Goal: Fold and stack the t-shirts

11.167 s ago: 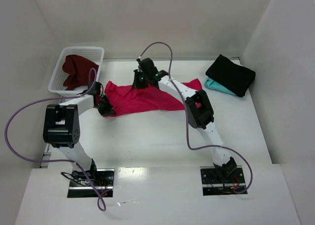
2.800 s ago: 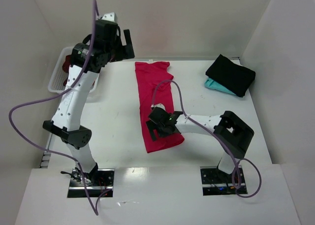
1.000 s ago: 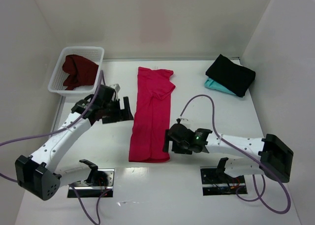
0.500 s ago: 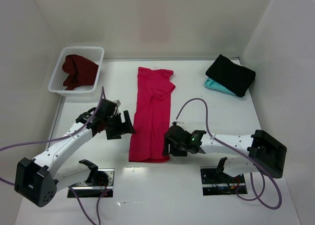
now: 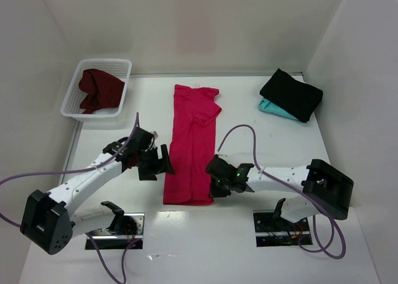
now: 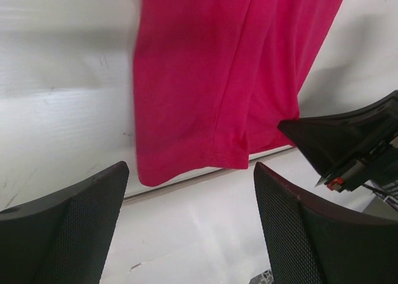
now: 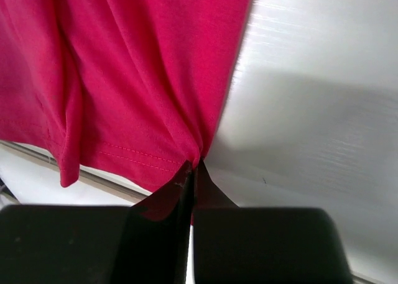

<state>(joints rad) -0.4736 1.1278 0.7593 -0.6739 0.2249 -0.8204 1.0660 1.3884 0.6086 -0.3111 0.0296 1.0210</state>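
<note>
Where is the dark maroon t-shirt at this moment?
In the top view the dark maroon t-shirt lies bunched inside the white basket at the far left corner of the table, left of the long pink t-shirt.

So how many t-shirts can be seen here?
4: the crimson-pink shirt laid out centrally; maroon shirt in the white basket, far left; black shirt stacked on the teal shirt, far right. More could be hidden under the maroon one.

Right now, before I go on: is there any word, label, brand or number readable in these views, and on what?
None. No legible text on the pink t-shirt, the black t-shirt or the white basket; nothing printed shows in either wrist view.
</note>
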